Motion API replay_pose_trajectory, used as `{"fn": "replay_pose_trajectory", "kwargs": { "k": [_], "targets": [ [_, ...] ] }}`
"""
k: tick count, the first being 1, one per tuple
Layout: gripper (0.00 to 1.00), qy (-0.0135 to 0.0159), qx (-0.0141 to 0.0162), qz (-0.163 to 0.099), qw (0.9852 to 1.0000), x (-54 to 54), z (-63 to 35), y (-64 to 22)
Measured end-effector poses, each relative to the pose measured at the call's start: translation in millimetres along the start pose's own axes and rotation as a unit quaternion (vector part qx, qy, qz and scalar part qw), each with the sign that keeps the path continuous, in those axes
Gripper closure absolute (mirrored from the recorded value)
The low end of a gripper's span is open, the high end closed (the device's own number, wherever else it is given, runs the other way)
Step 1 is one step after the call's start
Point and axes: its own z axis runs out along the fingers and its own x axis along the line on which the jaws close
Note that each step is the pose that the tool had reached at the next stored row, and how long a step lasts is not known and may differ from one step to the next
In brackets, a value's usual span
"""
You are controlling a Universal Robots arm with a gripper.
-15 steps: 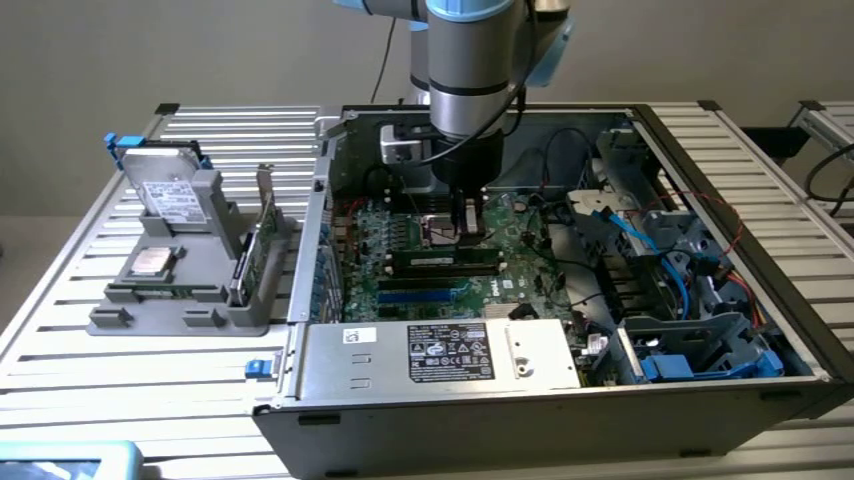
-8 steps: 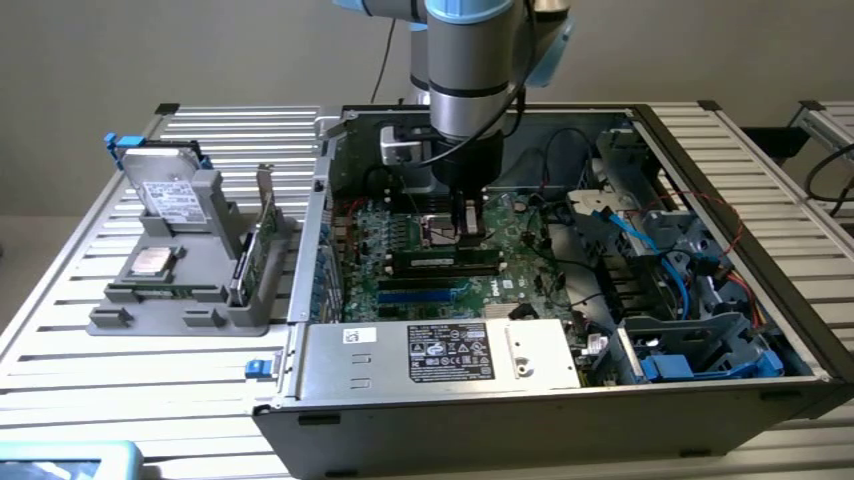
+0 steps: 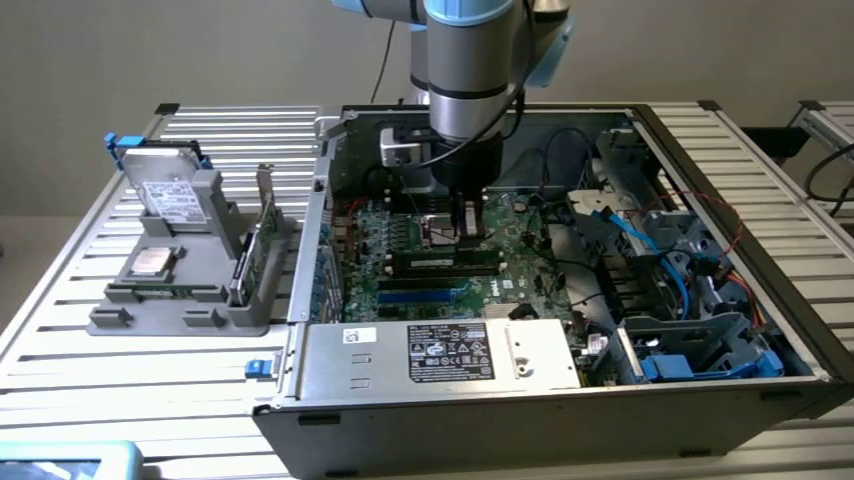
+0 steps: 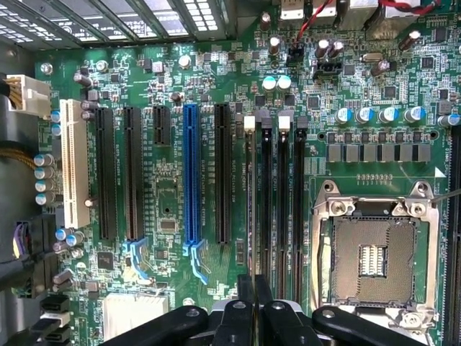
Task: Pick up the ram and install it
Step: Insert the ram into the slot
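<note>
Two fingers [image 4: 245, 290] of the gripper [image 4: 253, 282] sit almost together with only a sliver of gap, and the ram [image 4: 250, 202] runs edge-on straight into that gap, so it reads as pinched between the pads. Ram stands upright on its long edge, lined up with the first of four memory slots [image 4: 283, 202], the one nearest the black expansion slot [image 4: 223, 173] and the blue expansion slot [image 4: 191, 173]. White latch [image 4: 250, 122] at the far end of that slot sits right at the stick's end. Can't tell how deep the stick sits in the slot, or whether the latch has closed. CPU socket [image 4: 371, 256] lies on the other side of the memory slots, frame open and contacts exposed. Exterior view: arm [image 3: 461, 60] reaches straight down into the open PC case [image 3: 534, 420], gripper [image 3: 463, 238] low over the motherboard [image 3: 527, 225], ram [image 3: 447, 263] directly under the fingertips as a dark strip with a pale label, parallel to the blue slot just beside it. On the exterior view's left, outside the case, a grey holder tray [image 3: 147, 322] sits on the slatted table [image 3: 80, 400], carrying a green card with metal bracket [image 3: 260, 235] and a square silver processor chip [image 3: 147, 262], both well apart from the gripper
</note>
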Motion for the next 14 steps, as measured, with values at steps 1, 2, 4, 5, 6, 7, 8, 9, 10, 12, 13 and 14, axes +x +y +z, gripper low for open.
{"fn": "replay_pose_trajectory", "kwargs": {
  "k": [1, 2, 4, 5, 6, 7, 8, 9, 10, 12, 13, 14],
  "targets": [
    [0.88, -0.0001, 0.0002, 0.0, 1.0, -0.1, 0.3, 0.1],
    [0.88, -0.0001, 0.0003, 0.0, 1.0, -0.1, 0.7, 0.1],
    [0.88, 0.0, 0.0004, 0.0, 1.0, -0.1, 1.0, 0.1],
    [0.88, 0.0, 0.0004, 0.0, 1.0, -0.1, 1.1, 0.1],
    [0.88, 0.0, 0.0004, 0.0, 1.0, -0.1, 1.2, 0.2],
    [0.88, 0.0, 0.0005, 0.0, 1.0, -0.2, 1.2, 0.2],
    [0.88, -0.0001, 0.0005, 0.0, 1.0, -0.2, 1.3, 0.2],
    [0.87, -0.0001, 0.0006, 0.0, 1.0, -0.2, 1.3, 0.2],
    [0.8, -0.0002, 0.0007, 0.0, 1.0, -0.2, 1.1, 0.2],
    [0.8, -0.0002, 0.0008, 0.0, 1.0, 0.0, -0.6, 0.1],
    [0.8, -0.0001, 0.0008, 0.001, 1.0, 0.2, -2.3, -0.2],
    [0.8, 0.0, 0.0008, 0.001, 1.0, 0.5, -4.8, -0.9]
  ]
}}
